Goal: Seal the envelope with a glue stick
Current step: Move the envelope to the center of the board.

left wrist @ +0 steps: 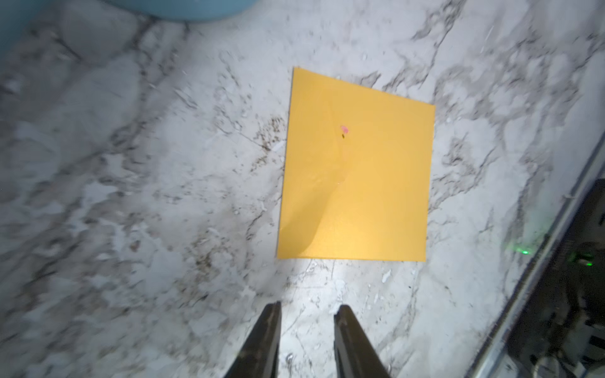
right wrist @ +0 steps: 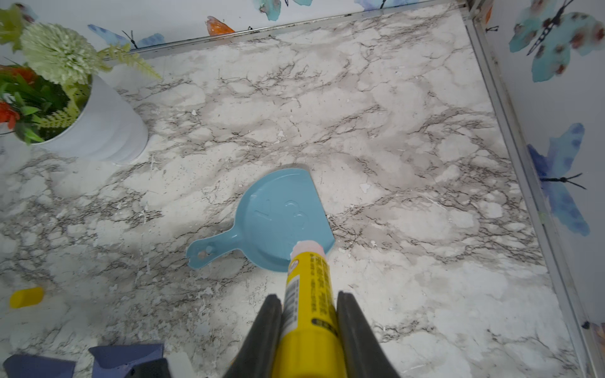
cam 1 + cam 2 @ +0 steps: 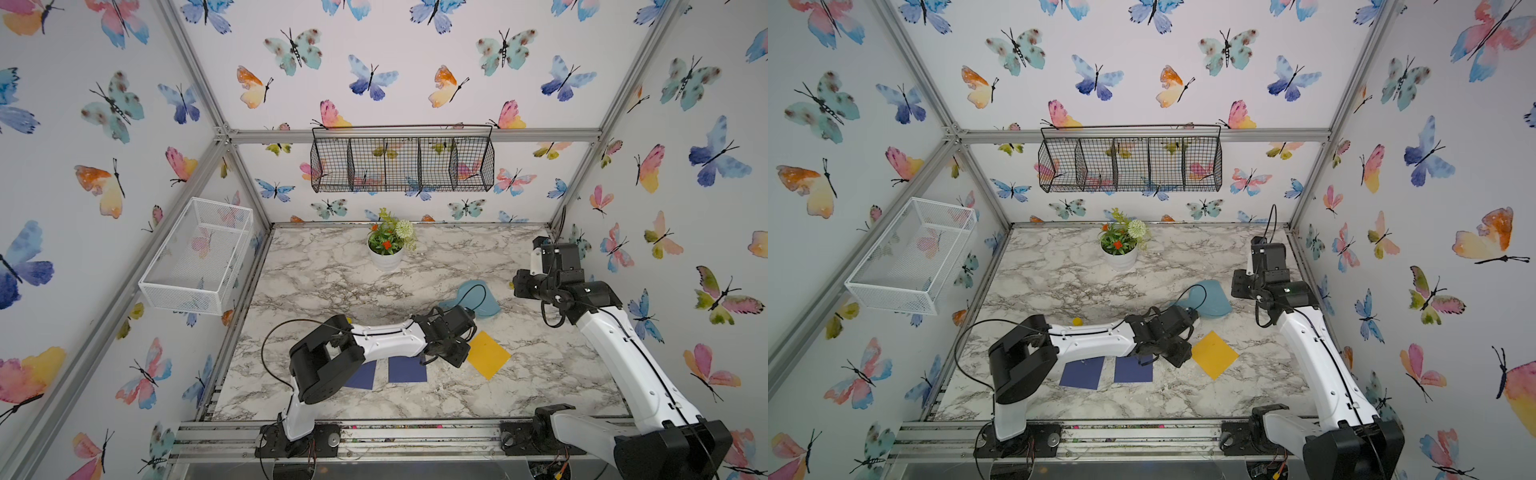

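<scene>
The yellow square envelope (image 3: 488, 354) (image 1: 357, 183) lies flat on the marble table, flap not visible. My left gripper (image 1: 307, 311) (image 3: 459, 355) hovers just off its near-left edge, open by a narrow gap with nothing between the fingers. My right gripper (image 2: 309, 297) (image 3: 516, 285) is raised at the right side of the table, shut on the yellow glue stick (image 2: 309, 288). The stick is uncapped, and its pale tip points toward the dustpan. Its yellow cap (image 2: 26, 297) (image 3: 1077, 321) lies on the table behind the left arm.
Two navy blue envelopes (image 3: 361, 374) (image 3: 407, 370) lie under the left forearm. A blue dustpan (image 3: 473, 299) (image 2: 281, 219) sits behind the yellow envelope. A white flower pot (image 3: 386, 249) stands at the back, with wire baskets (image 3: 402, 164) (image 3: 199, 253) on the walls.
</scene>
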`<act>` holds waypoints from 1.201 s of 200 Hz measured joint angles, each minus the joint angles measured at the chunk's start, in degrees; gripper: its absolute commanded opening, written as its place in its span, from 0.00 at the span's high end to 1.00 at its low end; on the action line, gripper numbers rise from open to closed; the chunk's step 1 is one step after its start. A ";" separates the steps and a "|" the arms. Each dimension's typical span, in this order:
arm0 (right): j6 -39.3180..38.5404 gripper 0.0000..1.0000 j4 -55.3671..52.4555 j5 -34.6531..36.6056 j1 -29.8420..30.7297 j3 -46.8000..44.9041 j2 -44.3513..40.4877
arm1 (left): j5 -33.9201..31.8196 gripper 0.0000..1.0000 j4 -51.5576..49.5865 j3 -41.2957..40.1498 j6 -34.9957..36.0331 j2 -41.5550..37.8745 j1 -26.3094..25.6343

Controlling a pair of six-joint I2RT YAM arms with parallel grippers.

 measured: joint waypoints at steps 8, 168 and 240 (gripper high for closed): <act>0.20 0.98 -0.48 -1.44 0.00 0.55 0.13 | 0.00 0.67 0.00 -1.11 0.63 -3.45 0.90; -0.15 0.97 -3.58 -6.01 0.00 2.16 2.49 | -10.08 0.72 -14.34 -25.57 42.80 -24.28 15.26; -0.28 0.98 -3.54 -6.43 0.00 2.19 2.86 | -9.07 0.66 -8.09 -25.18 49.99 -20.90 18.25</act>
